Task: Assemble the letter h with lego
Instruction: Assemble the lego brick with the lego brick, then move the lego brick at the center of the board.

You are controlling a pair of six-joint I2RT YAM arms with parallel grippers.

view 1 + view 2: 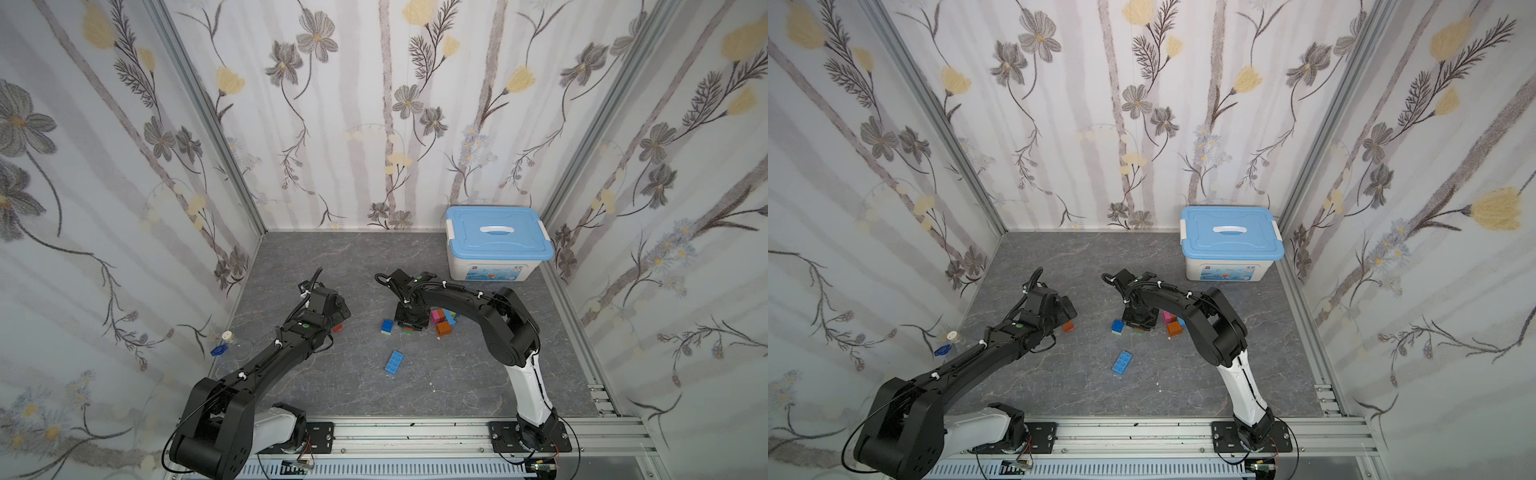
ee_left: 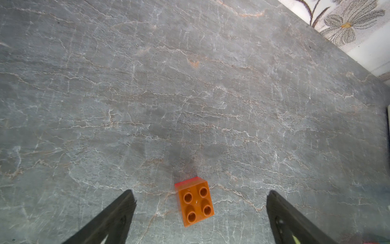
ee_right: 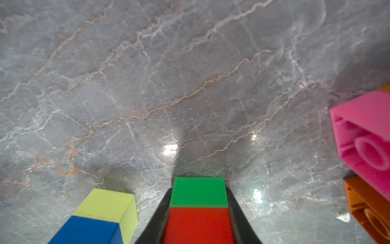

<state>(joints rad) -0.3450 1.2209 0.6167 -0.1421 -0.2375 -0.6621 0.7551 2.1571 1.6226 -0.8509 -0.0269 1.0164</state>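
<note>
The right claw (image 3: 198, 190) grips a red-and-green lego stack (image 3: 198, 221), long axis along the claw, green end toward the surface (image 3: 147, 84). The left claw (image 2: 200, 192) hangs spread wide above an orange brick (image 2: 195, 202), studs up. A long blue brick (image 1: 394, 363) lies diagonally, apart.

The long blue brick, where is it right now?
In both top views the long blue brick lies flat and alone near the middle of the grey table, nearer the robot than the blue-and-lime stack.

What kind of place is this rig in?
Likely a robot test booth, not a home: two arms bolted to an aluminium rail, wallpapered panels boxing in a table, toy bricks on it.
</note>
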